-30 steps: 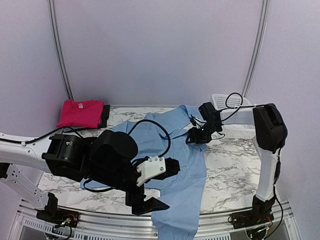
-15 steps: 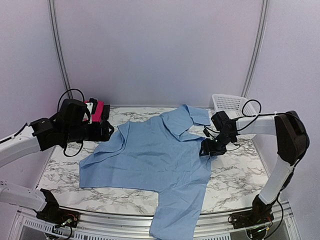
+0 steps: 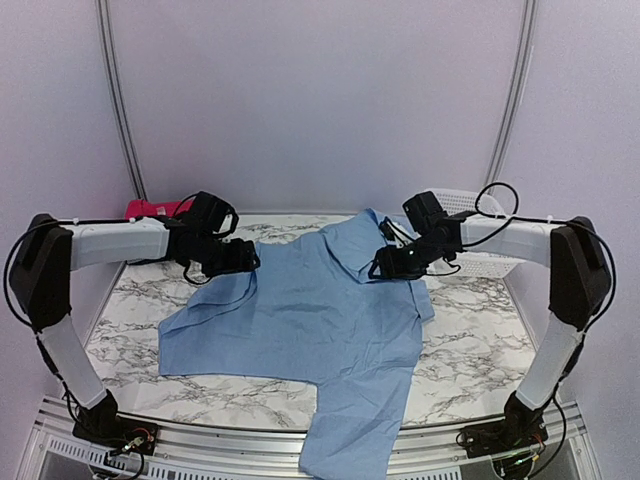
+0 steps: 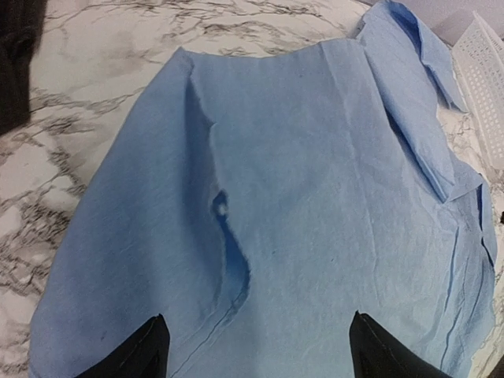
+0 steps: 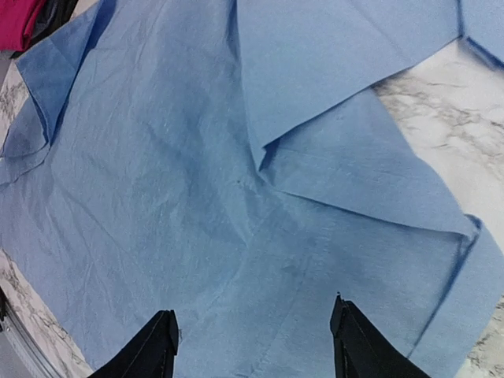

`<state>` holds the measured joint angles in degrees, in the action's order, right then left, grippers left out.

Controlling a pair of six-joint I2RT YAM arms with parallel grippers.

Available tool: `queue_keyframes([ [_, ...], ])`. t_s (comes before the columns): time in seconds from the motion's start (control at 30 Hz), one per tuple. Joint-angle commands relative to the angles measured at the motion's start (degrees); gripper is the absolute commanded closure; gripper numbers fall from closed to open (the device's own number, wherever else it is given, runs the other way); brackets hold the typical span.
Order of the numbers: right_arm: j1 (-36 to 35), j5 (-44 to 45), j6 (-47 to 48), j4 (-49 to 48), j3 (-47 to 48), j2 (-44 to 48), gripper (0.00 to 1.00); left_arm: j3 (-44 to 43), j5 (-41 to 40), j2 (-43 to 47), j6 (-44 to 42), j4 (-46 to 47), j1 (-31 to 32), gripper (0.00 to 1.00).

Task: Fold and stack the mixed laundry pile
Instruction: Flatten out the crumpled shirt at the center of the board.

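Two grippers are poised low over the light blue shirt [image 3: 320,320], which is spread flat across the middle of the marble table [image 3: 470,350], with one part draped over the near edge. The left gripper [image 4: 256,331] is held wide apart above a raised fold near the shirt's left edge, with nothing caught between its fingers. The right gripper [image 5: 253,315] is likewise spread and empty, just beside the collar. The pink-red T-shirt [image 3: 150,208] is seen at the far left corner, partly hidden by the left arm. A dark piece [image 4: 16,71], possibly another garment, is glimpsed near it. The white basket [image 3: 470,203] is set at the far right corner.
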<state>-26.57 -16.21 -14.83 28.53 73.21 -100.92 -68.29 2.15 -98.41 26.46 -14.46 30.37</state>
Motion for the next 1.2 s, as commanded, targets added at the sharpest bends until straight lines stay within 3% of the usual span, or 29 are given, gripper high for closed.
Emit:
queue_keyframes([
  [0.0, -2.75, -2.75, -0.76, -2.05, 0.1, -5.04, 0.38, -6.33, 4.74, -7.71, -0.81, 4.88, 0.04, 0.18],
  [0.1, -3.61, -3.26, -1.28, -3.1, -1.02, -7.03, 0.38, -10.18, 1.98, -13.11, -1.28, 3.6, 0.0, 0.27],
  [0.27, -3.11, 0.79, -1.92, -0.11, -5.02, -8.26, 0.38, -14.85, -6.31, -15.99, -0.7, -4.19, -1.27, 0.83],
  [0.37, -1.93, 1.73, -2.09, 0.78, -9.41, -6.64, 0.38, -13.49, -12.56, -11.87, -2.03, -5.78, -2.24, 1.0],
  [0.53, -0.11, 1.9, -2.54, 1.95, -16.98, -0.69, 0.38, -13.2, -21.48, -7.31, -5.99, -9.88, -7.29, 1.0],
  [0.67, 1.72, 2.22, -2.62, 3.86, -21.36, 3.19, 0.37, -13.59, -21.33, -8.39, -9.07, -11.27, -12.25, 1.0],
  [0.73, 2.2, 1.33, -2.45, 3.91, -22.18, 5.48, 0.37, -15.73, -20.59, -9.89, -10.94, -13.4, -13.38, 0.73],
  [0.83, 2.22, -2.01, -1.54, 3.13, -19.58, 8.9, 0.37, -15.94, -20.01, -7.43, -11.7, -13.15, -13.42, 0.47],
  [1.0, 3.12, 1.9, 0.82, 6.43, -6.46, 8.77, 0.36, -13.25, -17.68, -0.03, -13.95, -12.46, -12.11, 0.36],
  [1.17, 6.74, 8.6, 1.73, 11.68, 8.13, -1.34, 0.36, -6.94, -11.42, 5.64, -14.88, -10.86, -5.86, 0.33],
])
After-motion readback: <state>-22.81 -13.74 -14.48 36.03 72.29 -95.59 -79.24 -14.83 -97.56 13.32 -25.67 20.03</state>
